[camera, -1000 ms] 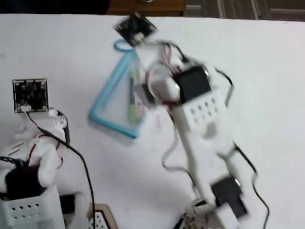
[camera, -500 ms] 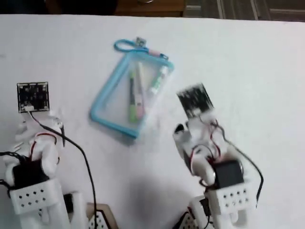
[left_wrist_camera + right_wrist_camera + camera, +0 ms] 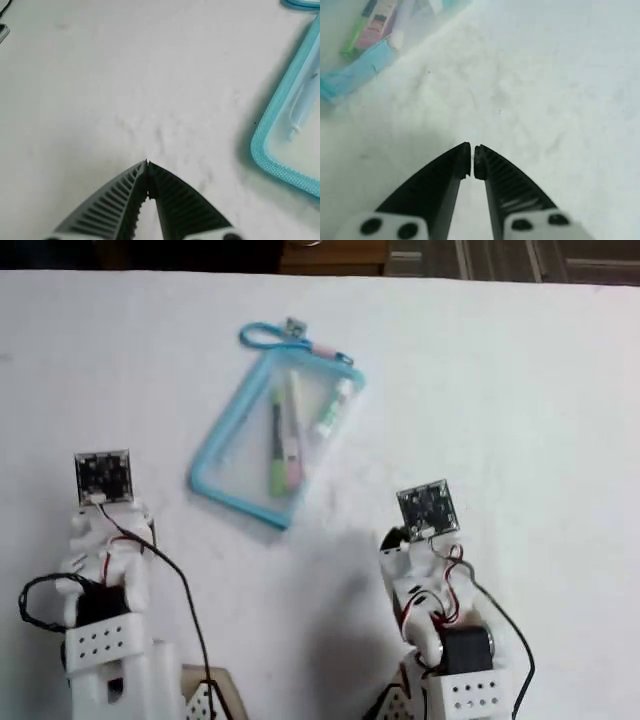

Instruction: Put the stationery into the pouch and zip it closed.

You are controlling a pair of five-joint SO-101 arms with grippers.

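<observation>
White table: pouch, maybe zipped, beyond right gripper.

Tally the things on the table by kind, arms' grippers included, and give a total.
Pouch: 1
Stationery pieces inside it: at least 5 (green pen, pink pen, white stick, green-and-white marker, pale blue pen)
Grippers: 2 (left gripper, right gripper)
Total: at least 8

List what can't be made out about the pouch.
Zip: high view, too small to tell whether fully closed.
Pens: high view, overlapping behind the pouch wall; count unclear.
Pouch: both wrist views, cut off by the frame edge.
</observation>
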